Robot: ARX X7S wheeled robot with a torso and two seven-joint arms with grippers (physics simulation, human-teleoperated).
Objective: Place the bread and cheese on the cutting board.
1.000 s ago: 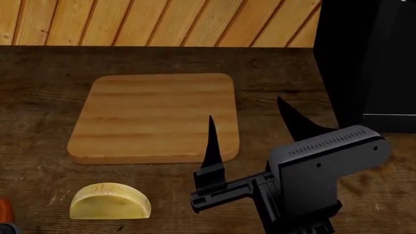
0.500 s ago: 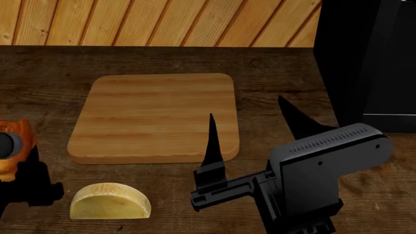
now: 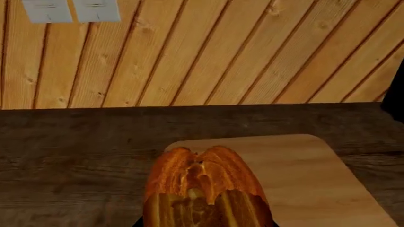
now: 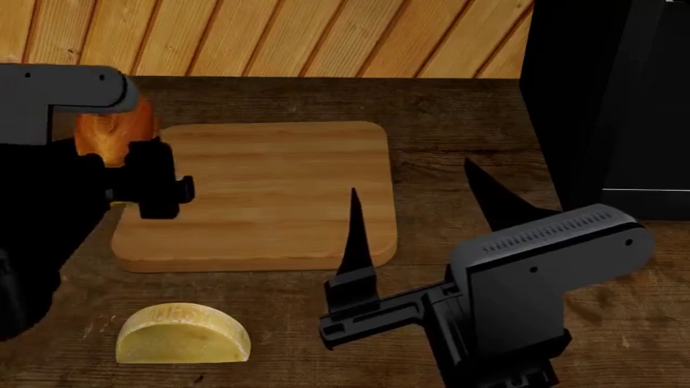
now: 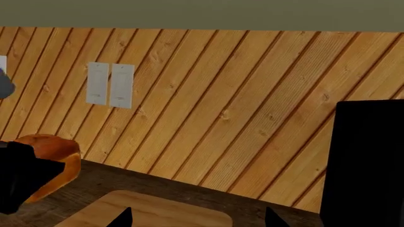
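Left tool (image 4: 129,174) clamping bread (image 4: 108,133), beside cutting board (image 4: 270,194)

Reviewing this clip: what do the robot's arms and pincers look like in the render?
Both arms are plain blocky shells, dark grey to black. The right pincer has two thin, pointed black fingers and a ribbed strip along its housing. The left pincer shows a rounded grey housing with small dots. No cables or markings show.

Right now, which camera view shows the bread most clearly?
The left wrist view: the bread fills the foreground, its split top plain, over the cutting board. In the head view the left gripper hides most of the bread. The right wrist view shows the bread sideways at the frame's edge.
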